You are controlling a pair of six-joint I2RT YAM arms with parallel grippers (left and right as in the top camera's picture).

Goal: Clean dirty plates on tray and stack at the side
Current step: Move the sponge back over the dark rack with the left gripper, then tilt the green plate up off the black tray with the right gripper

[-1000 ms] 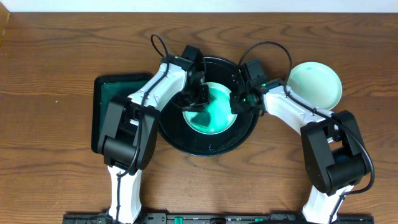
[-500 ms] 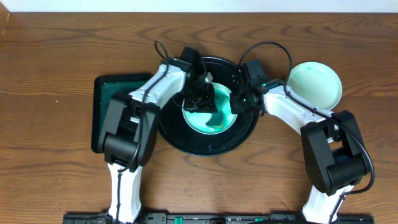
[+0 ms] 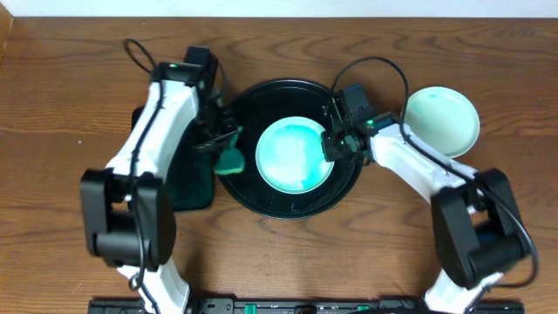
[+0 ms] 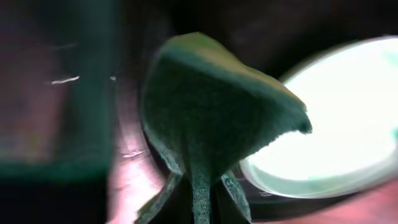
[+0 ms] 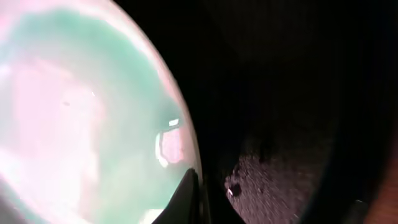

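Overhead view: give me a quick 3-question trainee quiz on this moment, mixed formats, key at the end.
1. True or false: the left gripper is shut on the green sponge.
2. Fill in: the right gripper sits at the ____ rim of the turquoise plate on the black tray.
3. The pale plate lies: A) on that tray B) on the tabletop C) under the sponge.
Key: 1 true; 2 right; 3 B.
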